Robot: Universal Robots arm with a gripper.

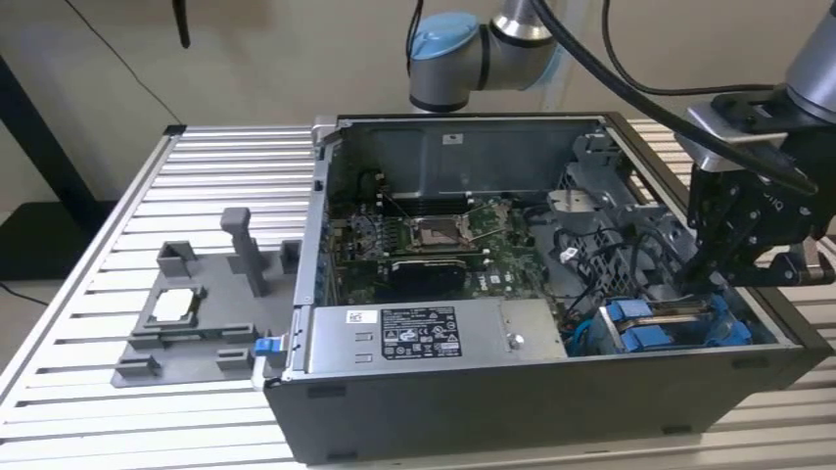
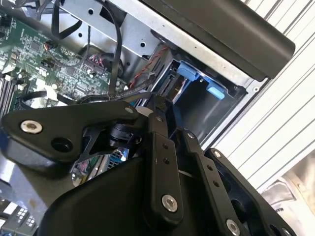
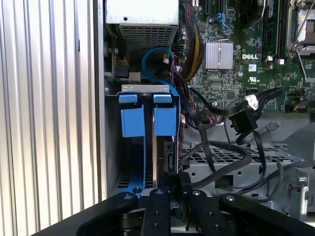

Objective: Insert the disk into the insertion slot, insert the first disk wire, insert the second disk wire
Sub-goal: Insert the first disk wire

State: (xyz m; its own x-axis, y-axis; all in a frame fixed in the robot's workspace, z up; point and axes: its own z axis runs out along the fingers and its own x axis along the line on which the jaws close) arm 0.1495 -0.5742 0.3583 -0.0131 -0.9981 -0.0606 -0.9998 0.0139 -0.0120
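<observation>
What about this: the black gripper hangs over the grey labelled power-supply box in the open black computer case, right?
No. In the exterior view the black gripper hangs over the grey metal drive-bay cage with blue plastic fittings, not the power-supply box, in the open black case.

The arm (image 1: 460, 51) reaches in from behind, its blue-capped joint held high. Its black wrist (image 1: 758, 211) hangs at the exterior view's right, with the pincer (image 1: 712, 272) pointing down. Both wrist views show its dark linkage bars.
</observation>
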